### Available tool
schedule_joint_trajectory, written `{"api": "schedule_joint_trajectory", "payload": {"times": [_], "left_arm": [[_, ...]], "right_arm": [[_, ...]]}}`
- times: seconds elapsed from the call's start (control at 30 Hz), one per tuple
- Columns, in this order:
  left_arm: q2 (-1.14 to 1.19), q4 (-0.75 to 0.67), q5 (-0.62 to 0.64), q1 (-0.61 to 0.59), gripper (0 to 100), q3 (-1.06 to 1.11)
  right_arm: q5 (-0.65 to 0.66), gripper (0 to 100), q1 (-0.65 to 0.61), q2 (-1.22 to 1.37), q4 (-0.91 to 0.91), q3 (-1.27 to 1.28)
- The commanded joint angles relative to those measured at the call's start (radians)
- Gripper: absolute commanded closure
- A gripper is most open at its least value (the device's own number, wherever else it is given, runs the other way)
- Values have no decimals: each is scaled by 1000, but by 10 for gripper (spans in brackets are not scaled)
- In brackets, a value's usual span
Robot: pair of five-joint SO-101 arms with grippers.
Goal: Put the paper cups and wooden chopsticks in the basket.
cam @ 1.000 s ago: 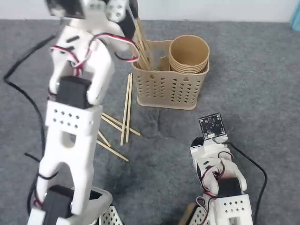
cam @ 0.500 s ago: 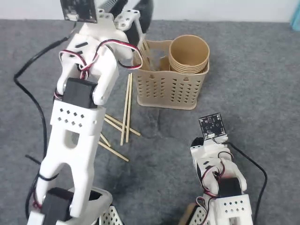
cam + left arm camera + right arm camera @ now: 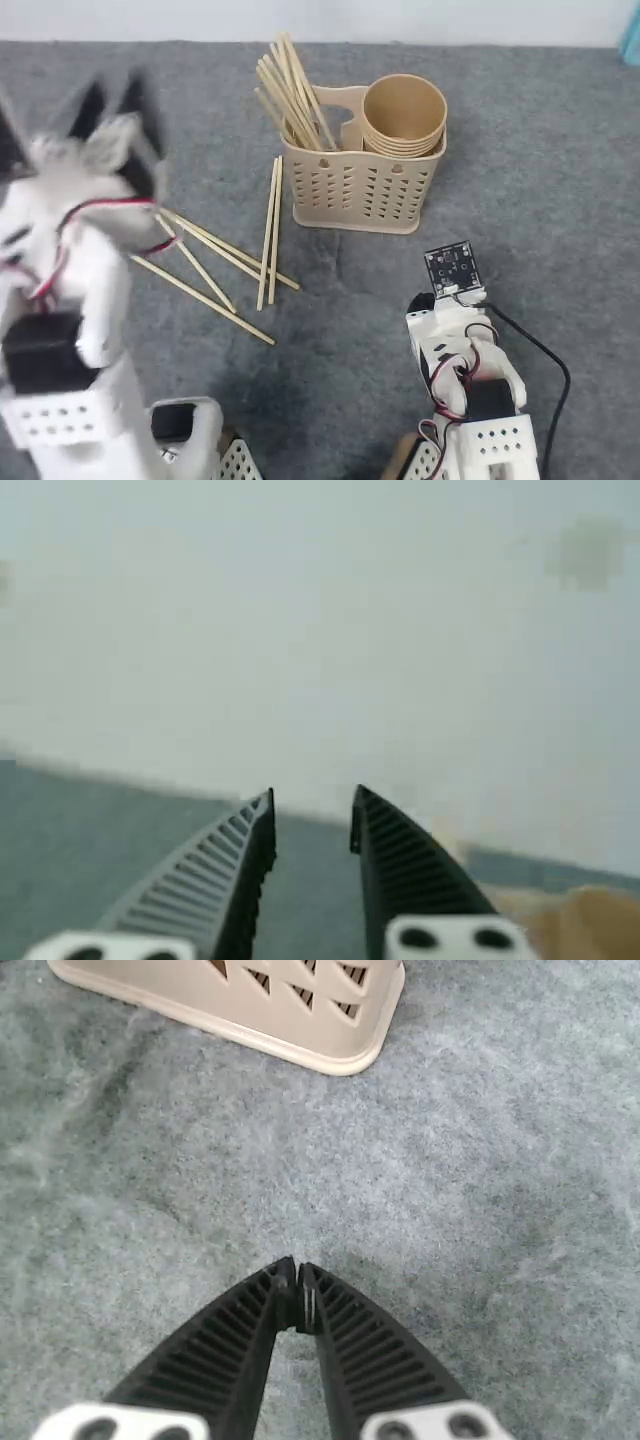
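Observation:
A beige basket stands at the back of the grey mat. Inside it are a stack of brown paper cups and a bundle of wooden chopsticks leaning toward the left. Several loose chopsticks lie on the mat left of the basket, and a pair lies close to its wall. My left gripper is blurred, raised at the far left, well away from the basket. In its wrist view the left gripper is open and holds nothing. My right gripper is shut and empty, low over bare mat in front of the basket.
The right arm sits at the front right, with its camera board toward the basket. The left arm's base takes up the front left. A pale wall runs along the back of the mat.
The left arm has swung away from above the basket to the far left. The chopsticks it held there now stand in the basket. The right arm has not moved.

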Motion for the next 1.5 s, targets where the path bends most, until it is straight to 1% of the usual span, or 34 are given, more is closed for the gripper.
{"api": "schedule_joint_trajectory", "payload": {"times": [0.0, 0.07, 0.13, 0.23, 0.3, 0.4, 0.53, 0.6, 0.73, 0.8, 0.93, 1.03, 1.13, 1.3, 1.47], "left_arm": [[-94, 31, 43, -209, 906, 199], [-137, 25, 80, -315, 905, 351], [-173, -8, 86, -388, 904, 515], [-227, -114, 81, -483, 903, 774], [-261, -209, 40, -535, 903, 929], [-304, -318, -29, -578, 902, 1112], [-344, -359, -78, -589, 902, 1250], [-358, -361, -87, -588, 902, 1267], [-365, -361, -87, -588, 901, 1267], [-362, -361, -87, -575, 893, 1267], [-361, -354, -74, -545, 802, 1271], [-359, -359, -29, -545, 783, 1271], [-359, -359, -23, -545, 783, 1267], [-359, -361, -14, -545, 783, 1265], [-327, -359, -5, -545, 783, 1253]], "right_arm": [[-3, 990, 15, -18, 8, 20], [-2, 990, 7, -18, 8, 20], [0, 990, 5, -18, 5, 5], [0, 990, 4, -10, 41, -69], [26, 990, -8, -8, 94, -150], [61, 990, -76, -7, 163, -261], [61, 988, -213, 33, 176, -354], [41, 986, -266, 111, 145, -391], [-71, 986, -348, 348, 18, -483], [-132, 985, -407, 492, -68, -540], [-290, 984, -530, 802, -209, -692], [-358, 948, -584, 1043, -263, -813], [-391, 907, -607, 1262, -286, -933], [-474, 920, -607, 1543, -334, -1109], [-529, 913, -599, 1728, -406, -1209]]}}
